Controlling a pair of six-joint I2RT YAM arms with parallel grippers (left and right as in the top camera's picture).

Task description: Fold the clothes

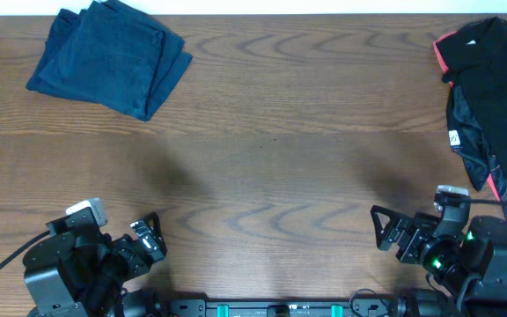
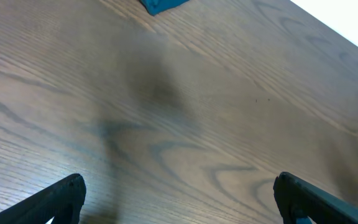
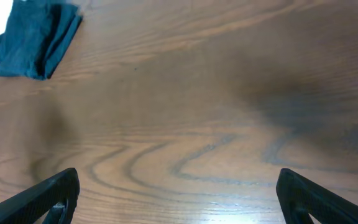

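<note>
Clothes lie at two far corners of the table (image 1: 262, 167), with both grippers spread open near its front edge.

A folded navy-blue garment (image 1: 108, 57) lies at 10 o'clock, its top close to the far edge. A black garment (image 1: 491, 97) with coral-pink trim lies rumpled at 3 o'clock and is cut off by the right side of the overhead view, so its full outline cannot be made out. A wide band of tabletop runs between them. The left gripper (image 1: 150, 238) at 7 o'clock and the right gripper (image 1: 382, 229) at 5 o'clock hold nothing, well apart from both garments. The white logos are too small to read. The left wrist view catches only a navy corner at 12 o'clock.
</note>
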